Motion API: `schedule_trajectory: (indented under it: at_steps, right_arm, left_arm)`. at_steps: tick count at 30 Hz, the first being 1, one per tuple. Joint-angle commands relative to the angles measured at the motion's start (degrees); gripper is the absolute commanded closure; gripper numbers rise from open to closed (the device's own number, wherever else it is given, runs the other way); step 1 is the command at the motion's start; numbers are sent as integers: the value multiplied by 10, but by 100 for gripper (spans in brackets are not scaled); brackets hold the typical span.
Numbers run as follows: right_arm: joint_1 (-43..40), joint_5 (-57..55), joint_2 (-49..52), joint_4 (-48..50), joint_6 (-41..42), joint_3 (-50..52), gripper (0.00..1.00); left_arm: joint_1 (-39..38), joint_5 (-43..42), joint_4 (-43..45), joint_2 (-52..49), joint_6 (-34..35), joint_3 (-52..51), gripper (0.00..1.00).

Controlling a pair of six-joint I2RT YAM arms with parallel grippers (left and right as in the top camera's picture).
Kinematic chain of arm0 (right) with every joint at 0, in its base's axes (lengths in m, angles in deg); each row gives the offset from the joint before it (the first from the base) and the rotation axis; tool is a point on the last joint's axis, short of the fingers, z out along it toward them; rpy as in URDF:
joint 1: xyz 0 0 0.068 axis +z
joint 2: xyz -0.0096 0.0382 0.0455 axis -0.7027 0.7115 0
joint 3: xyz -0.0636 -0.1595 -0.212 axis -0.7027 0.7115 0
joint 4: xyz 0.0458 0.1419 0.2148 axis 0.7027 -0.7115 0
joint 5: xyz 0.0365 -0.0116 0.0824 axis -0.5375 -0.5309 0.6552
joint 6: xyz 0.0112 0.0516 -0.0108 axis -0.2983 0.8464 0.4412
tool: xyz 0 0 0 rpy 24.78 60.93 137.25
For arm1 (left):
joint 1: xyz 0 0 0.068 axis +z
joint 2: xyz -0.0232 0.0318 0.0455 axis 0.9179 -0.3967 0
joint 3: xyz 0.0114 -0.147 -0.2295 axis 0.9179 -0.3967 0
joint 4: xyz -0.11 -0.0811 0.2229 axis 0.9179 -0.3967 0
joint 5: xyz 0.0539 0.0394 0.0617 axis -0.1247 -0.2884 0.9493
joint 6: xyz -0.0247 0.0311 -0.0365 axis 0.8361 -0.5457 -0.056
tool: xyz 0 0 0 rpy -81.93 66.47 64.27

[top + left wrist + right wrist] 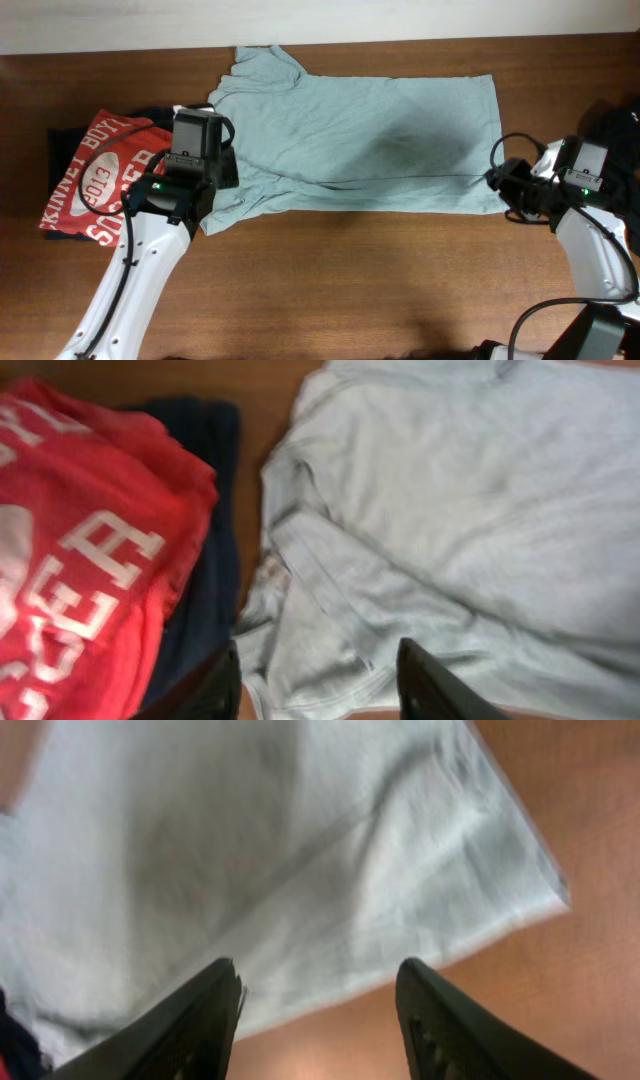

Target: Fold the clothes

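Note:
A pale green T-shirt (370, 125) lies flat across the wooden table, its bottom part folded up along a crease. My left gripper (318, 670) is open high above the shirt's left sleeve and lower left edge (330, 630). In the overhead view the left gripper (228, 172) sits at that corner. My right gripper (318, 995) is open and empty, hovering over the shirt's right hem (400, 920) near its corner; from overhead the right gripper (500, 182) is at the shirt's right edge.
A folded red T-shirt with white lettering (95, 175) lies on a dark navy garment (65, 145) at the left; both show in the left wrist view (80, 560). A dark object (620, 125) sits at the right edge. Bare table lies in front.

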Motion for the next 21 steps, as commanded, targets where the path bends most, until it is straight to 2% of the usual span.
schedule_trajectory:
  at_steps: [1, 3, 8, 15, 16, 17, 18, 21]
  right_arm:
    - [4, 5, -3, -37, -27, -7, 48]
    - [4, 5, -3, -47, -48, -7, 49]
    - [4, 5, -3, -59, -61, -7, 49]
    - [4, 5, -3, -61, -61, -7, 49]
    - [4, 5, -3, -62, -61, -7, 49]
    - [4, 5, -3, -65, -62, -7, 49]
    - [4, 5, -3, -66, -63, -7, 49]
    - [4, 5, -3, -66, -64, -7, 49]
  left_arm:
    - [3, -71, -20, -16, -14, -9, 64]
    - [3, -90, -27, -31, -14, -21, 71]
    - [3, -120, -27, -81, -14, -47, 99]
    - [3, -129, 18, -177, -16, -51, 99]
    - [3, -135, 21, -188, -16, -51, 94]
    - [3, -141, 30, -213, -16, -51, 74]
    - [3, -141, 36, -223, -16, -51, 69]
    - [4, -142, 58, -246, -16, -51, 66]
